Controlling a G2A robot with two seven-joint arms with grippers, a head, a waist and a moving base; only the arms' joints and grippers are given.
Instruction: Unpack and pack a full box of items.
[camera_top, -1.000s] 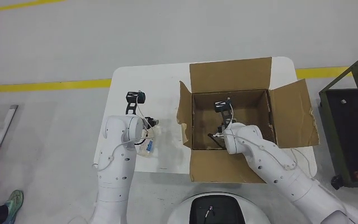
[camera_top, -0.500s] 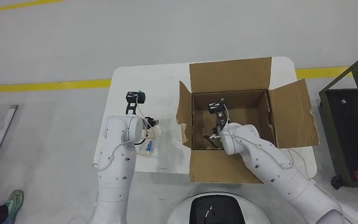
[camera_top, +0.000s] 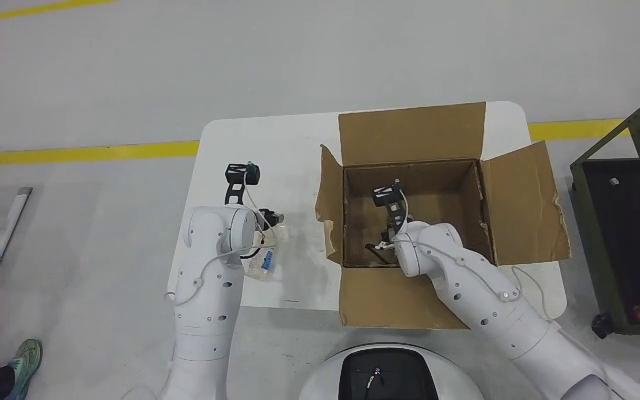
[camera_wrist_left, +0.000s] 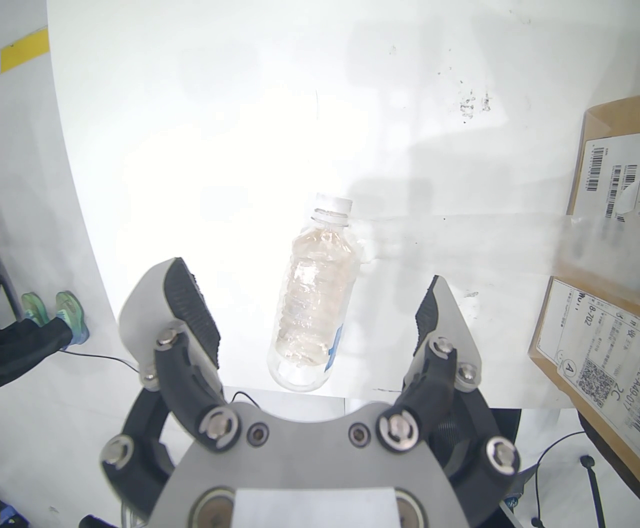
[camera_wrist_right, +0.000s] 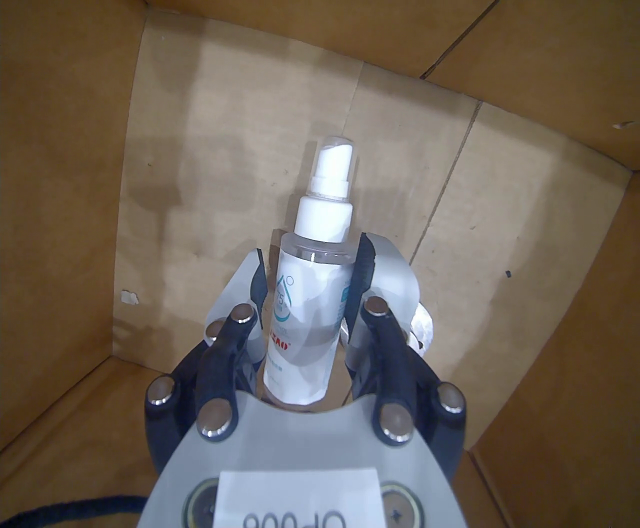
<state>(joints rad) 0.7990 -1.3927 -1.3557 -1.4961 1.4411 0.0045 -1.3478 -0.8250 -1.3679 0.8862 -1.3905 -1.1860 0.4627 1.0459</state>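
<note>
Box (camera_top: 520, 200), flaps open, takes up the tabletop's (camera_top: 270, 150) 3 o'clock side. At its 9 o'clock a clear water bottle (camera_wrist_left: 310, 310) lies on its side, the left hand (camera_wrist_left: 307, 277) hovering above it, spread wide and holding nothing. Inside the box, the right hand (camera_wrist_right: 312, 255) is part open around a white spray bottle (camera_wrist_right: 305, 320), not yet gripping it.
</note>
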